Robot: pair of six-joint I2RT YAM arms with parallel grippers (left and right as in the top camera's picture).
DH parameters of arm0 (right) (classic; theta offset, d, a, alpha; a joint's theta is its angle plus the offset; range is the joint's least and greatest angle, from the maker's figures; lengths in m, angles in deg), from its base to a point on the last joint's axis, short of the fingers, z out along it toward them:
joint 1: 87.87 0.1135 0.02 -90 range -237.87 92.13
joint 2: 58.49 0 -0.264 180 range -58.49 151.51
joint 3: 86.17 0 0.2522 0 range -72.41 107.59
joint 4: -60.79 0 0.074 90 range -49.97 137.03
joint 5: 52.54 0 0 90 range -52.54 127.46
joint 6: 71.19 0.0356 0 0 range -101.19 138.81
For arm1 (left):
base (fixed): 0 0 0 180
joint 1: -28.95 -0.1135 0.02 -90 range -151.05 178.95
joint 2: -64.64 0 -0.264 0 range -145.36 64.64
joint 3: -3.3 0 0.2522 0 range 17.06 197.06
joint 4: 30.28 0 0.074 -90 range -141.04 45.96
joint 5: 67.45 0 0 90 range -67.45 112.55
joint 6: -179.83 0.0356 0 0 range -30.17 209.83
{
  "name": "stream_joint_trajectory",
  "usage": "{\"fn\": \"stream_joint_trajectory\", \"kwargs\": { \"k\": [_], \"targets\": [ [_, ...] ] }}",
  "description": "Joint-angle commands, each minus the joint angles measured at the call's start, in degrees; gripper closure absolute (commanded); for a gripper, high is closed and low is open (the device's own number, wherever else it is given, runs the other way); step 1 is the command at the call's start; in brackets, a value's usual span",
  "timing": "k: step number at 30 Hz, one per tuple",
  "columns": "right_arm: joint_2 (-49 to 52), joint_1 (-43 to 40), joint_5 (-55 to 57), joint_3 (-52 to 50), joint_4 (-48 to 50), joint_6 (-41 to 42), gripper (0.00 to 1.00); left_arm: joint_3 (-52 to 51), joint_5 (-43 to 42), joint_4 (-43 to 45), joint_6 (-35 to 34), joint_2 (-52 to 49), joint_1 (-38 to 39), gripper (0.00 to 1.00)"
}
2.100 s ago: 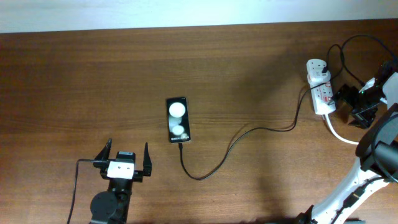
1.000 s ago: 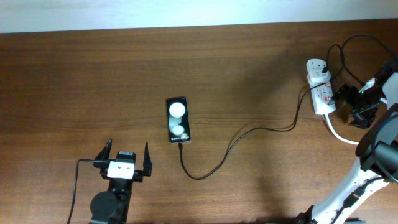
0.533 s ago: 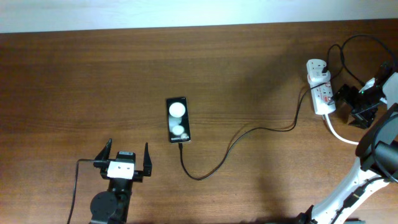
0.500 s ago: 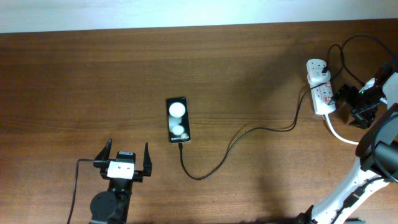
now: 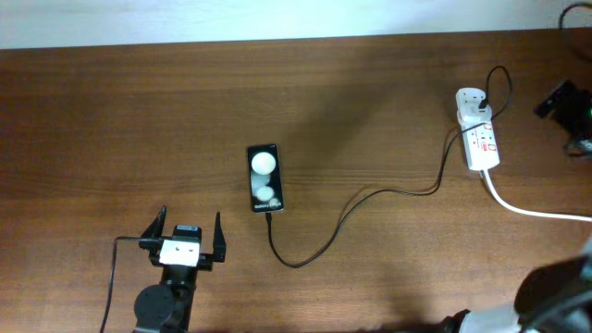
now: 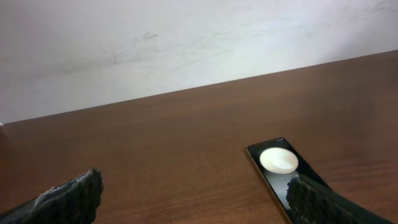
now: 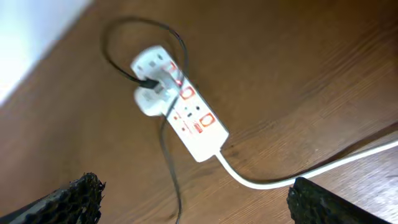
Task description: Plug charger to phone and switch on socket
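On the grained wooden desk (image 5: pixel 111 120) we see the glossy black phone (image 5: pixel 265 178), the thin charger (image 5: pixel 342 222) curling to the oblong white socket (image 5: pixel 479 139); left hand (image 5: pixel 190 222) and right hand (image 7: pixel 193 186) gape.

Premises: robotics test bench, probably a laboratory. Grounds: brown wood-grain table (image 5: pixel 139 111) set against a plain white painted wall (image 6: pixel 186 43); black cabled robot arm (image 5: pixel 155 303) mounted at the table's near edge, ending in the two-fingered left gripper (image 5: pixel 190 222).

The charger (image 5: pixel 398 191) runs from the phone's (image 5: pixel 265 178) near end to the socket (image 5: pixel 481 143).
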Motion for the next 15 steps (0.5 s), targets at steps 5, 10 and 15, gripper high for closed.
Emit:
{"fn": "stream_joint_trajectory", "kwargs": {
  "k": [5, 10, 15],
  "targets": [
    [-9.7, 1.2, 0.1, 0.6, -0.1, -0.4, 0.01, -0.1, -0.6, -0.3, 0.7, 0.5, -0.3, 0.01],
    [-9.9, 13.1, 7.9, 0.3, -2.0, -2.8, 0.01, -0.1, -0.6, -0.3, 0.7, 0.5, -0.3, 0.01],
    [-10.1, 26.9, 12.9, -12.7, 1.7, -7.3, 0.01, -0.1, -0.6, -0.3, 0.7, 0.5, -0.3, 0.01]
  ]
}}
